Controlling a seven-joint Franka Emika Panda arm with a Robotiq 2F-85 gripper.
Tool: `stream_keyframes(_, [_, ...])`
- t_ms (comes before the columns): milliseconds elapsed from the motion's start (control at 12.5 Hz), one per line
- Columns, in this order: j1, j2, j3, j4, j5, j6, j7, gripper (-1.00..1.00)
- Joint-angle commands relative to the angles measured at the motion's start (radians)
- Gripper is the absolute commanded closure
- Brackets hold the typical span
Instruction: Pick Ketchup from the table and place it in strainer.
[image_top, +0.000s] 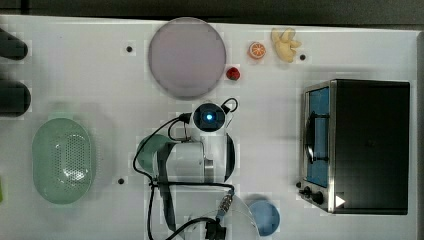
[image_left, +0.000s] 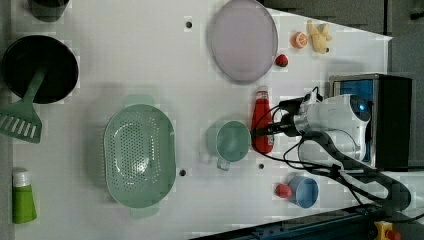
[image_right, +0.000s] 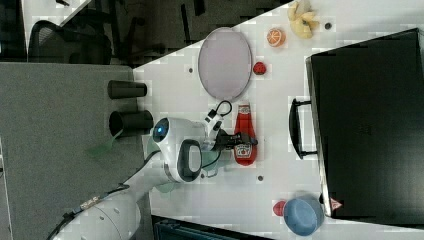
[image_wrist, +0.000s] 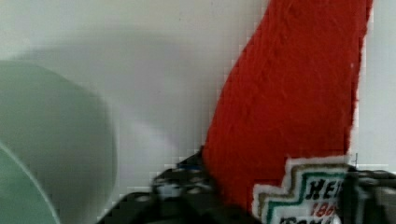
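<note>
Ketchup (image_right: 244, 134) lying flat on the white surface (image_left: 125, 60), with the claw (image_right: 243, 141) straddling its labelled middle.
Red, elongated and soft-looking, it carries a white-edged label with green trim, seen close in the wrist view; in the left view its white cap points toward the grey plate (image_left: 243, 39). One finger (image_wrist: 187, 186) sits on each side of the body, but I cannot tell whether they are pressing it. A green cup (image_left: 229, 141) stands just beside it; the pale green strainer (image_left: 140, 155) sits well apart.

We see the white table (image_top: 100, 75) evenly, brightly lit, soft shadows beside the strainer (image_left: 140, 155); the wrist view is blurred, the Ketchup (image_wrist: 289, 107) fuzzy up close.
</note>
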Motion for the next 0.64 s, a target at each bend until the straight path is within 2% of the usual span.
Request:
stream_keyframes(80, [-0.009, -0.063, -0.002, 0.025, 0.003, -0.01, -0.045, -0.25])
stream_keyframes(400, [-0.003, -0.287, 0.031, 0.046, 0.003, -0.219, -0.03, -0.25])
stream_keyframes(640, [0.009, -0.462, 0.08, 0.109, 0.004, -0.388, 0.009, -0.25])
